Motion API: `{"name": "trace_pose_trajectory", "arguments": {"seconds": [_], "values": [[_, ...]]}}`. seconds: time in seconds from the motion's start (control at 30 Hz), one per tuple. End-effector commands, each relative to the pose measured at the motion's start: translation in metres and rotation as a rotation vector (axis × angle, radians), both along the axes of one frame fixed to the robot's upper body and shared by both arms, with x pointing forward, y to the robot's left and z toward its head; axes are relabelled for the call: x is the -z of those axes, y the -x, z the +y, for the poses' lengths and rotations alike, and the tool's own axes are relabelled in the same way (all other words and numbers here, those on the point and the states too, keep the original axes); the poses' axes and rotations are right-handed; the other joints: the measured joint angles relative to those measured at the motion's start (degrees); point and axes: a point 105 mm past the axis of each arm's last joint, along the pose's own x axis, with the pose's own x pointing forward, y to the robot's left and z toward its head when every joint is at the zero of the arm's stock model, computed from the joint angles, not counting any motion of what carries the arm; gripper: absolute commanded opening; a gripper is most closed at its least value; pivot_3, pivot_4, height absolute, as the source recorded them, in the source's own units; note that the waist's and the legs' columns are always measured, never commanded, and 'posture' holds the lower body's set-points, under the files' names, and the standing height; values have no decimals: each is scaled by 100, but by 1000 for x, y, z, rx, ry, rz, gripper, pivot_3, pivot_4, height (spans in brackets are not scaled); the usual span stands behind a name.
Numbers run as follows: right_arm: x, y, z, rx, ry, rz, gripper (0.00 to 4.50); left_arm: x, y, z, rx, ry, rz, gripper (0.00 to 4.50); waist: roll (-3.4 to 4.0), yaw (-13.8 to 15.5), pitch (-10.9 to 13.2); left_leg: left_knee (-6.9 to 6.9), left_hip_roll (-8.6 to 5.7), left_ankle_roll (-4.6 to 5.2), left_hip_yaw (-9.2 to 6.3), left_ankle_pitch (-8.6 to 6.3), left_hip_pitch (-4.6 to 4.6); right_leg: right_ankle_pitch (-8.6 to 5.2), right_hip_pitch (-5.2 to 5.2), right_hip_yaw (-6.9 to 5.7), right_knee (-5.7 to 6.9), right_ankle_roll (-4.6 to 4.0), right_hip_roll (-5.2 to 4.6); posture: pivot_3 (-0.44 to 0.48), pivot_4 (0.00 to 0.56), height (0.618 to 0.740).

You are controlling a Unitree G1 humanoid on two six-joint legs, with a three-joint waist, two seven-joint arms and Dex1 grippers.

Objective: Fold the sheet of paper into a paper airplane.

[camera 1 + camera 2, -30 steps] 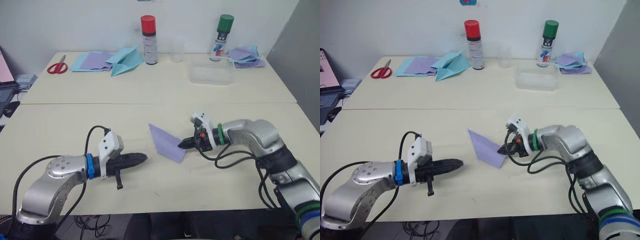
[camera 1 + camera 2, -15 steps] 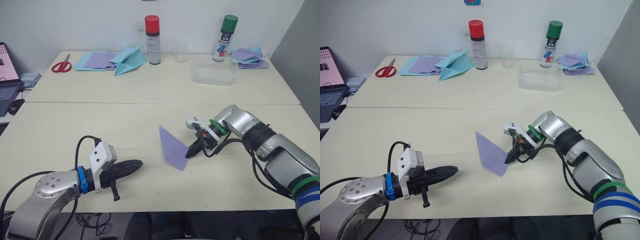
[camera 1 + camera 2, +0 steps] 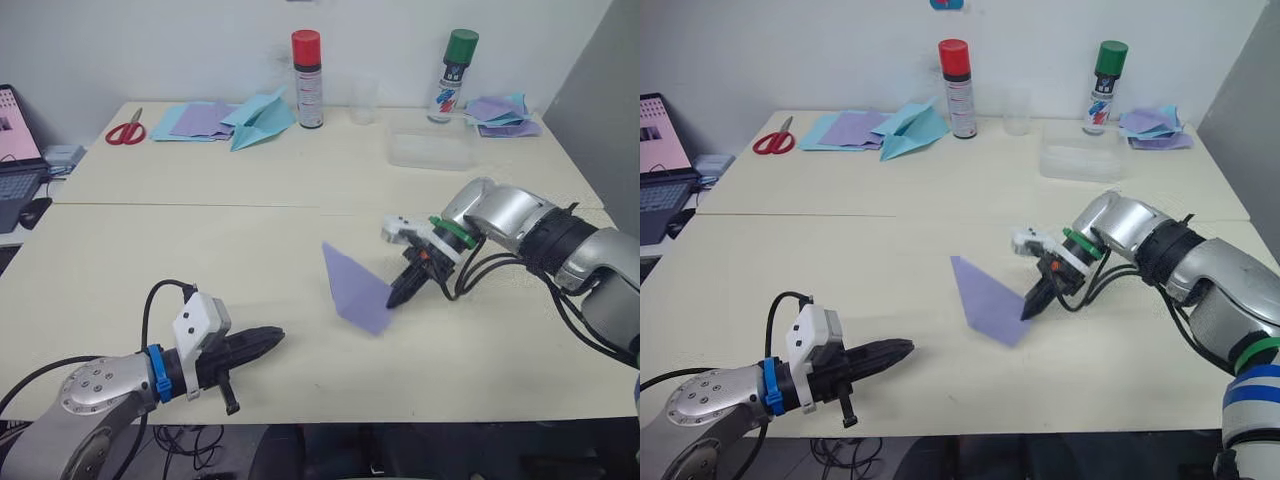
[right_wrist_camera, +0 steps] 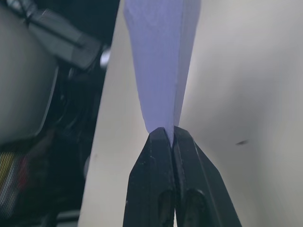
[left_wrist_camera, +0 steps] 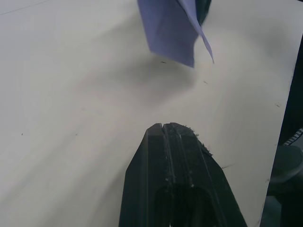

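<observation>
The lavender sheet of paper (image 3: pixel 357 289) is folded into a triangular shape and is held tilted above the front table. My right gripper (image 3: pixel 401 297) is shut on its right edge; the right wrist view shows the paper (image 4: pixel 161 61) pinched between the black fingertips (image 4: pixel 156 142). My left gripper (image 3: pixel 268 338) lies low over the table to the left of the paper, shut and holding nothing. In the left wrist view its fingers (image 5: pixel 168 142) touch each other and the paper (image 5: pixel 173 28) lies ahead, apart from them.
On the back table lie red scissors (image 3: pixel 124 130), flat blue and purple sheets (image 3: pixel 195 120), a light-blue paper plane (image 3: pixel 258 115), red-capped (image 3: pixel 306 64) and green-capped (image 3: pixel 446 62) spray cans, a clear tub (image 3: pixel 430 150) and more sheets (image 3: pixel 495 112). A laptop (image 3: pixel 15 150) sits far left.
The camera has shifted. My right gripper has turned and now points down, holding the paper tilted above the table. The left gripper has stayed shut and drawn back slightly.
</observation>
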Motion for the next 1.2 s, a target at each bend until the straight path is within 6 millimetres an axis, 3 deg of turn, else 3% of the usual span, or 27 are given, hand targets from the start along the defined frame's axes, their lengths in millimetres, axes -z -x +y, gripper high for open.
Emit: {"name": "trace_pose_trajectory", "arguments": {"seconds": [0.03, 0.17, 0.37, 0.5, 0.63, 0.8, 0.9, 0.97, 1.07, 1.13, 1.2], "values": [[1, 10, 5, -103, 5, 37, 29, -7, 3, -3, 12, -4, -23, 0, 1, -4, 1, 0, 0, 0, 1, 0, 0, 0, 0, 0, 1, 0, 0, 0, 150, 740], [26, -7, 18, -163, 35, -63, 29, -6, 5, -8, 4, 5, -13, 0, 1, -55, 0, 5, 3, 0, 4, 0, 5, 3, 1, 1, 6, -4, 2, 0, 150, 740], [24, -41, 39, -60, -88, -250, 29, -3, 8, -10, -7, 12, 3, 0, -1, -2, -1, 9, 0, -2, -2, 1, 2, 4, 4, -1, 13, -6, 3, 0, 150, 740], [18, -39, 32, -47, -132, -234, 977, 0, 4, -12, -7, 17, 13, 0, -2, 36, -1, 12, -4, -2, -5, 1, 2, 4, 8, -4, 13, -6, 0, 0, 150, 740], [12, -43, 36, -9, -171, -281, 2457, 3, -3, -13, 13, 21, 18, 0, -3, 28, -2, 15, -6, -2, -2, 1, 3, 5, 9, -1, 15, -6, 0, 0, 150, 740], [-13, -59, 42, 83, -247, -438, 4242, 2, -19, -9, 37, 12, 0, 0, -3, -11, -2, 27, -5, -2, 1, 1, 8, 5, 3, 1, 50, -6, 8, 0, 150, 740], [-29, -63, 37, 112, -287, -526, 4242, 0, -29, -3, 30, 5, -26, 0, -3, 6, -2, 30, -4, -2, 6, 1, 7, 4, 2, -6, 64, -6, 11, 0, 150, 740], [-40, -59, 36, 141, -339, -549, 4242, -1, -36, 2, 23, -5, -41, 0, -3, 13, -2, 32, -4, -2, 6, 1, 8, 4, 2, -7, 67, -7, 11, 0, 150, 740], [-51, -29, 32, 197, -464, -529, 4242, -5, -50, 13, 31, -54, -95, 0, -6, 62, -4, 36, -5, -2, 5, 1, 4, 3, 3, -9, 66, -6, 10, 0, 150, 740], [-46, 0, 28, 216, -526, -494, 4242, -9, -56, 17, 41, -70, -128, 0, -6, 84, -4, 40, -5, -2, 0, 1, -5, 1, 5, -17, 63, -3, 9, 0, 150, 740], [-27, 23, 22, 238, -527, -491, 4242, -13, -54, 18, 82, -85, -156, 0, -7, 84, -5, 43, -5, -2, 2, 1, -4, 1, 4, -12, 64, -2, 8, 0, 150, 740]]}}
